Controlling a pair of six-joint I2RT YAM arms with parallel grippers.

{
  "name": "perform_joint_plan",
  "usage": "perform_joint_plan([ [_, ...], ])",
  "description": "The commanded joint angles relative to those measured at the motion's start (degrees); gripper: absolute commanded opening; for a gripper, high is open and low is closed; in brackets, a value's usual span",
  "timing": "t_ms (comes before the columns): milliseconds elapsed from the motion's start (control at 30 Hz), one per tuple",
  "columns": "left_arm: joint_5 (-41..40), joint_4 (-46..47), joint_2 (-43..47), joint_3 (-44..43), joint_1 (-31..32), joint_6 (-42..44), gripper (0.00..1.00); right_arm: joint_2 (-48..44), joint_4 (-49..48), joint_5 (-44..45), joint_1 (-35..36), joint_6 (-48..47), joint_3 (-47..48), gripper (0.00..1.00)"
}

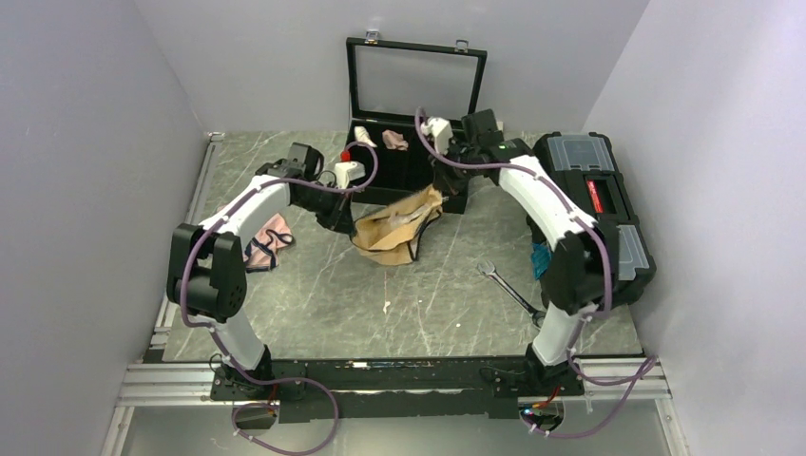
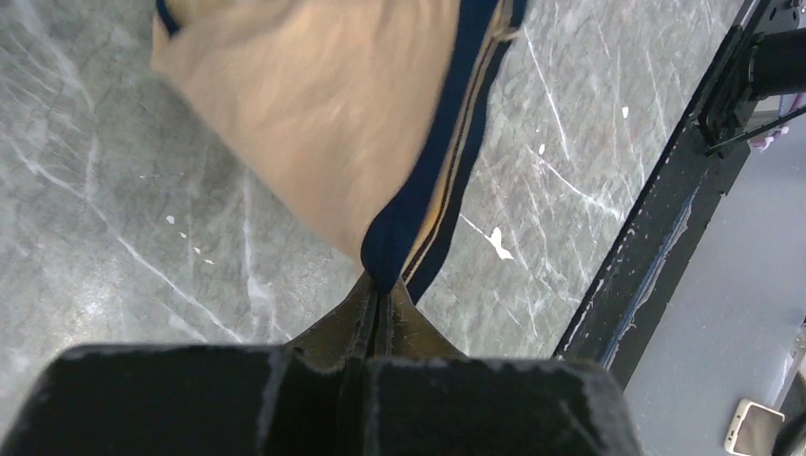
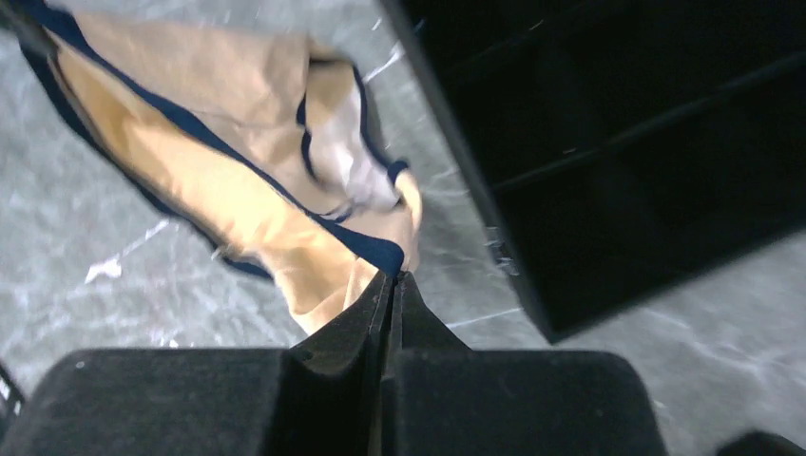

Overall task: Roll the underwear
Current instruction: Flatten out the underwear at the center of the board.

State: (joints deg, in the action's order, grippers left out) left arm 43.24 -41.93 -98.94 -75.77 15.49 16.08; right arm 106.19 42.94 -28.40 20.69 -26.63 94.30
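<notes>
The tan-beige underwear [image 1: 394,228] with navy edging hangs stretched between my two grippers above the marble table, in front of the black case. My left gripper [image 1: 354,220] is shut on its left navy edge; in the left wrist view the underwear [image 2: 323,104] hangs from the left gripper [image 2: 382,283]. My right gripper [image 1: 439,190] is shut on the right corner; in the right wrist view the underwear [image 3: 219,180] trails left from the right gripper [image 3: 394,275].
An open black case [image 1: 411,152] with small fabric rolls [image 1: 393,140] stands behind the underwear. Pink underwear [image 1: 268,239] lies at the left. A wrench [image 1: 508,285] lies at the right near a black toolbox [image 1: 594,195]. The table's front edge [image 2: 646,256] shows.
</notes>
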Motion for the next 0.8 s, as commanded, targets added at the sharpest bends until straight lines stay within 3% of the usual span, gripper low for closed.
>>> perform_joint_plan([
  [0,2.33,-6.34,2.61,-5.47,-0.2,5.62,0.0,-8.09,-13.26,12.88,1.27,12.16,-3.72,0.0],
  [167,8.05,-12.13,2.52,-8.99,-0.2,8.78,0.0,-9.26,-15.37,30.07,5.47,13.34,-4.71,0.0],
  [300,7.27,-10.18,3.87,-9.62,-0.24,5.61,0.0,-7.36,-12.57,34.26,7.43,13.56,-2.72,0.0],
  [533,-10.89,-1.18,6.36,-7.97,-0.2,-4.13,0.0,-4.24,-5.85,40.01,10.31,11.71,0.0,0.0],
  [667,-24.65,-0.21,7.31,-7.69,-0.22,-3.54,0.0,-4.94,-3.78,44.45,10.56,9.76,-0.48,0.0],
  [767,-32.92,0.8,8.07,-6.61,-0.12,-1.75,0.0,-6.45,-2.51,41.97,10.47,9.39,-1.0,0.0],
])
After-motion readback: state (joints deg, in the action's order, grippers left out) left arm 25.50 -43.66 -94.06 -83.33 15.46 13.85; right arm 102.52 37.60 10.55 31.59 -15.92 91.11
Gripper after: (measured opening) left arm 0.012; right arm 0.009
